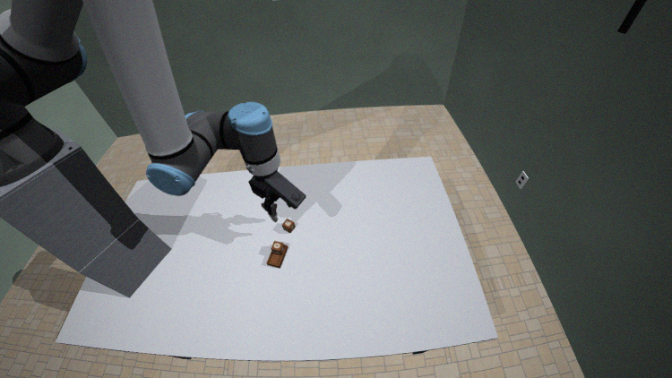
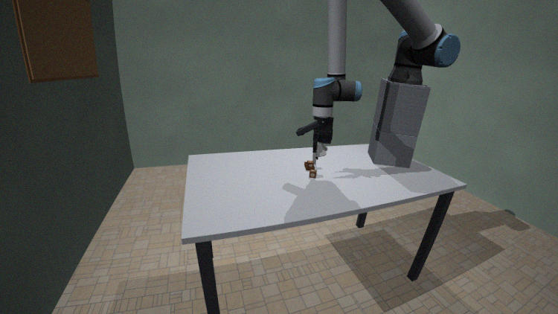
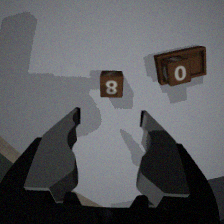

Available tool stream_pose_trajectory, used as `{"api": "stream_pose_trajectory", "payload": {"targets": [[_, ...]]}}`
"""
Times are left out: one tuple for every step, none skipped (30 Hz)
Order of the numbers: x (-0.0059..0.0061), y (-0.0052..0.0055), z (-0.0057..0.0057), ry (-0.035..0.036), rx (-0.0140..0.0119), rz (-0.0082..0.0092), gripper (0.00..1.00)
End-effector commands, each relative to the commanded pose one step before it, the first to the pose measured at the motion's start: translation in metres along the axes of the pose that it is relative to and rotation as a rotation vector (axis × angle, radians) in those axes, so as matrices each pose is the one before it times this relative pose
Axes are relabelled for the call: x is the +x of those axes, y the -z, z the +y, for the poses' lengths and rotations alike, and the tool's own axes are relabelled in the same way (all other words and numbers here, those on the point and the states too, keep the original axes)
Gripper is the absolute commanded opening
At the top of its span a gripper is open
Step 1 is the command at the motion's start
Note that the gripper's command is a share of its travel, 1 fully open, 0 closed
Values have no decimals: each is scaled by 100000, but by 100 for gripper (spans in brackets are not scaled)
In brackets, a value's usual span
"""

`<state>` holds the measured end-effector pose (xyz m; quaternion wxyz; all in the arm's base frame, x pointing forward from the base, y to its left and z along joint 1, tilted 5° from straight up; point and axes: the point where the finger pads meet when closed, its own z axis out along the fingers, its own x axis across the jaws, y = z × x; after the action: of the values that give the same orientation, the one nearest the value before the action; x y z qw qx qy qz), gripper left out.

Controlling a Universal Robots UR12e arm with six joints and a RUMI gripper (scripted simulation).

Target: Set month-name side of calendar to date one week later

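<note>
Brown and blocky, one cube [image 1: 288,225] [image 2: 312,174] [image 3: 111,84] sits on the white table [image 1: 375,262] [image 2: 242,195] [image 3: 60,100] outside the tray [image 1: 274,263] [image 2: 306,167] [image 3: 199,73], showing your wrist view an 8. You have the other cube [image 1: 277,246] [image 2: 310,164] [image 3: 179,73] at the tray, a 0 on its visible face. Your claw [image 1: 280,213] [image 2: 316,160] [image 3: 110,110] is released, its fingers parted with nothing between them, near the cube marked 8.

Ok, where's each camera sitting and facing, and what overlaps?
Top: high, looking steeply down; the arm and gripper show.
Exterior: off to the table's side, looking slightly down across it; arm and gripper show.
Wrist: by the gripper, looking past its fingers at both cubes.
Top and exterior share arm, table, cubes.
</note>
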<state>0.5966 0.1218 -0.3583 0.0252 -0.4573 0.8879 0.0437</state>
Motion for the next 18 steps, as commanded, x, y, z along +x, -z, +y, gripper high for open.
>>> {"api": "stream_pose_trajectory", "payload": {"targets": [[-3,188,-124,-311,3891,-330,42],[0,14,3,-10,198,-16,42],[0,8,2,-6,108,-9,42],[0,3,1,-2,42,-4,42],[14,14,-32,-49,29,-11,42],[-46,43,-148,-44,164,-88,100],[-44,36,-134,-32,148,-80,100],[-39,27,-91,3,95,-79,100],[-24,16,-46,8,46,-51,100],[-8,4,-5,13,2,-20,100],[0,0,0,0,0,0,100],[0,0,0,0,0,0,100],[1,-6,15,11,-46,3,100],[2,-2,5,-1,-15,7,100],[2,-1,3,-1,-9,5,100],[1,-1,1,0,-5,3,100],[0,0,1,0,-2,1,100],[0,0,0,0,0,0,100]]}}
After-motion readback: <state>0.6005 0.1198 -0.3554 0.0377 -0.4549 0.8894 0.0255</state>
